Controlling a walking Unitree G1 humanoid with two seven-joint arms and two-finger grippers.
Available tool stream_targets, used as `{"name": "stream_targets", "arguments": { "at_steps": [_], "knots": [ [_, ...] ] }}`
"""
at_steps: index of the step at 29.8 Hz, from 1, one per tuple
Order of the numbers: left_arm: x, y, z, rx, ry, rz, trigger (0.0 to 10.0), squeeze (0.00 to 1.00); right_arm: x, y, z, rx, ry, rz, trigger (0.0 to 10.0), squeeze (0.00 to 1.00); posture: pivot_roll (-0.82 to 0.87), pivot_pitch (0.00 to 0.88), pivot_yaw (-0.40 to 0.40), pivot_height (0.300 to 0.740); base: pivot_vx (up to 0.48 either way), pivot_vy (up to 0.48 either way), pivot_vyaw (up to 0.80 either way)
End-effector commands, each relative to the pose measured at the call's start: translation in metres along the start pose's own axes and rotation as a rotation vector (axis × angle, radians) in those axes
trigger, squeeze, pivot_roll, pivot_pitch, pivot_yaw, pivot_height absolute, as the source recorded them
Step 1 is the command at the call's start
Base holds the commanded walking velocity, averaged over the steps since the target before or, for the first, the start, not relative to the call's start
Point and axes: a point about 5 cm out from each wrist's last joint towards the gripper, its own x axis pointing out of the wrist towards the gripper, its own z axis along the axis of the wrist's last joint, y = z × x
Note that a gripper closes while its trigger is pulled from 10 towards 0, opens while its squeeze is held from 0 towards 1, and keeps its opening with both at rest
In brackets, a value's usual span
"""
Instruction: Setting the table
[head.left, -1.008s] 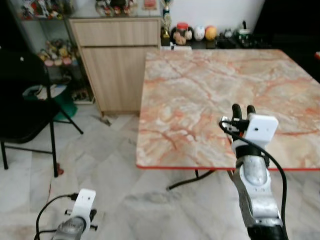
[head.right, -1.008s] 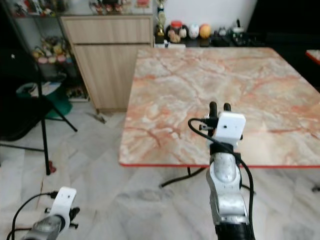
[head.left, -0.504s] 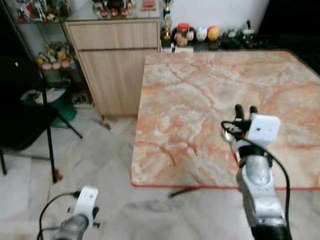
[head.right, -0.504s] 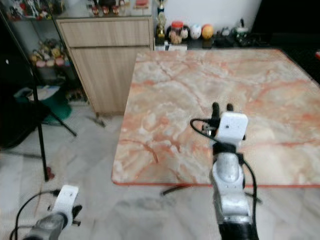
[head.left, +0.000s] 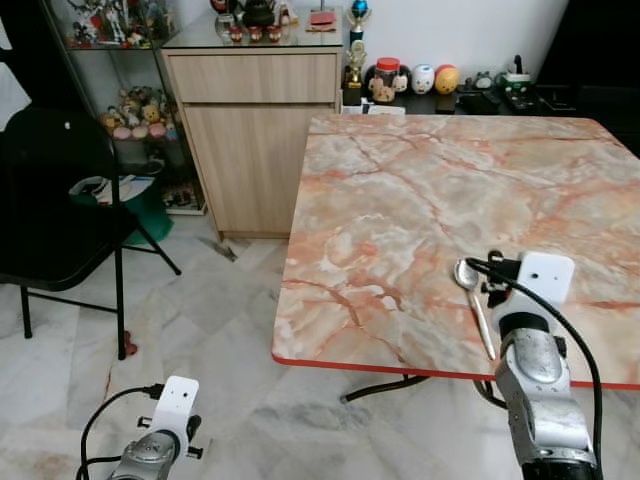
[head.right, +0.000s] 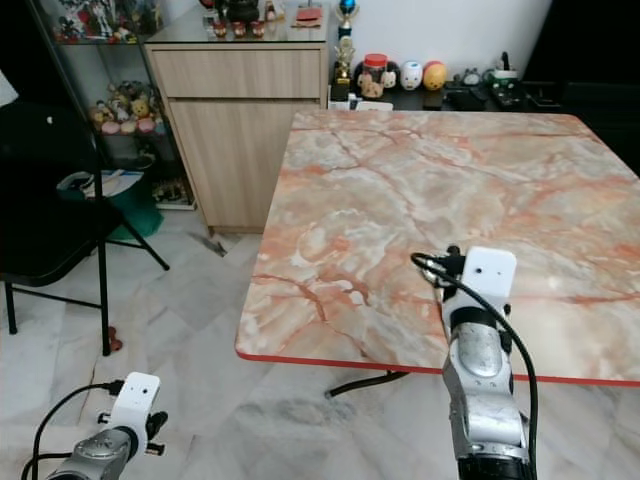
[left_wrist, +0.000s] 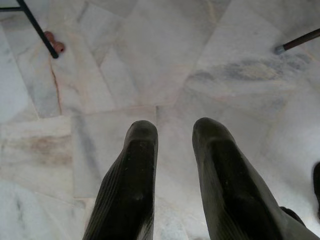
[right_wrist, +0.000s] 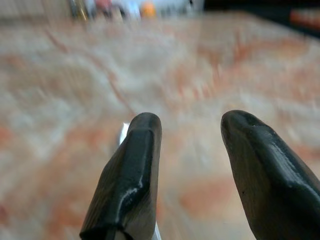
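Note:
A silver spoon (head.left: 478, 310) lies on the marble table (head.left: 420, 200) near its front edge, bowl pointing away from me. My right gripper (right_wrist: 192, 130) is open just to the right of the spoon and low over the tabletop; a sliver of the spoon (right_wrist: 122, 133) shows beside one finger (right_wrist: 135, 170). From the head, the white wrist camera (head.left: 546, 277) hides the fingers. My left gripper (left_wrist: 175, 132) hangs idle over the floor at the lower left, open with nothing between its fingers.
A black folding chair (head.left: 60, 190) stands on the marble floor to the left. A wooden cabinet (head.left: 255, 120) sits behind the table's far left corner, with ornaments (head.left: 410, 80) along the wall. The table's red front edge (head.left: 400, 368) is close before me.
The right gripper has come down from its raised pose toward the table's front edge, and the spoon now lies flat on the marble beside it. The camera has also shifted.

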Motion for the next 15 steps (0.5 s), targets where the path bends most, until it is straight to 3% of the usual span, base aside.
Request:
{"name": "stream_targets", "arguments": {
  "at_steps": [1,4,15],
  "knots": [
    [-0.001,0.001,-0.004,0.012,0.019,-0.002,10.0,0.0,0.002,0.003,-0.005,0.019,0.06,0.022,10.0,0.0,-0.01,0.0,0.007,0.74,0.0,0.0,0.0],
    [-0.001,0.001,-0.004,0.013,0.019,-0.001,10.0,0.0,0.003,0.007,-0.016,0.081,0.151,0.051,10.0,0.0,0.0,0.0,0.007,0.74,0.0,0.0,0.0],
    [-0.001,0.001,-0.004,0.013,0.018,0.0,10.0,0.0,0.006,0.021,-0.018,0.157,0.227,0.145,10.0,0.0,0.0,0.0,0.009,0.74,0.0,0.0,0.0]
  ]
}}
